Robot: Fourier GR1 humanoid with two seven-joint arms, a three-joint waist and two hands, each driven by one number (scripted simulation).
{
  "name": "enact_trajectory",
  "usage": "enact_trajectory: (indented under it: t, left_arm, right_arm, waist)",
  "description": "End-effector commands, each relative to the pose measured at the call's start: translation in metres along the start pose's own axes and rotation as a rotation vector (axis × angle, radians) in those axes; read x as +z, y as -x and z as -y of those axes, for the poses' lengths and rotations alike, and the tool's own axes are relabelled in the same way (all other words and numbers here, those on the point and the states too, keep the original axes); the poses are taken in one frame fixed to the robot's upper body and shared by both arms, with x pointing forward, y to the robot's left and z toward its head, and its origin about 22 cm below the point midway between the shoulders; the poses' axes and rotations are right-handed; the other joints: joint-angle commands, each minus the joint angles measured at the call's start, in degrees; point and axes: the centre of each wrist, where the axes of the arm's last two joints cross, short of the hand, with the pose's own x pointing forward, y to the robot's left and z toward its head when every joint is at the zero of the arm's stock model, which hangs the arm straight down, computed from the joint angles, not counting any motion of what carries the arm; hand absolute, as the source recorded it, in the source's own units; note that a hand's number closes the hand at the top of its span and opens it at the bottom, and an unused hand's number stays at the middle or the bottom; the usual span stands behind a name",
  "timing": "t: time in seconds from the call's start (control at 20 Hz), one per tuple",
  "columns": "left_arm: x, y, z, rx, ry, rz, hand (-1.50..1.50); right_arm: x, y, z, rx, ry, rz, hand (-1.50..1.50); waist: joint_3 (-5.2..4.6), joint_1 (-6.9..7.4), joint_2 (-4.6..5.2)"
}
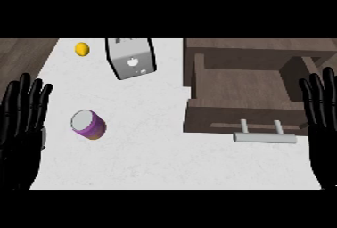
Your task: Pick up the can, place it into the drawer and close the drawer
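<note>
A purple can [89, 124] with a pale grey lid lies tilted on the white counter at the left. The brown wooden drawer [245, 84] stands pulled open at the right, its inside bare, with a grey bar handle [265, 137] on its front. My left hand [22, 129] rests open at the left edge, fingers up, a short way left of the can. At the right edge my right hand [321, 116] rests open, fingers up, beside the drawer's front corner. Neither hand touches anything.
A yellow lemon-like fruit [81, 48] lies at the far left of the counter. A grey box with a white logo [132, 58] stands tilted behind the can. Dark wooden floor shows past the counter's left edge.
</note>
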Motion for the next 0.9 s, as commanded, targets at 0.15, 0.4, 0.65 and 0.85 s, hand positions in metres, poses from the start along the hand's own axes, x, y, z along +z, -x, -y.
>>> enact_trajectory:
  t: [0.15,0.4,0.65,0.85]
  left_arm:
    - [-0.009,-0.002,0.007,0.32,0.509,0.114,-1.5]
    - [0.005,0.026,-0.03,0.254,0.851,-0.204,-1.5]
    - [-0.017,0.025,-0.117,0.306,0.937,-0.188,-1.5]
    - [-0.032,0.03,-0.167,0.322,0.935,-0.199,-1.5]
  right_arm:
    - [-0.003,-0.004,-0.001,0.013,-0.011,0.027,-1.5]
    - [0.016,0.024,0.003,0.019,0.038,-0.293,-1.5]
    - [0.026,0.017,0.003,0.04,0.055,-0.33,-1.5]
    - [0.036,0.021,0.039,0.036,0.06,-0.339,-1.5]
  waist:
    - [0.35,-3.17,0.83]
    - [0.42,-3.09,1.64]
    - [0.56,-2.4,0.94]
    - [0.66,-2.47,0.92]
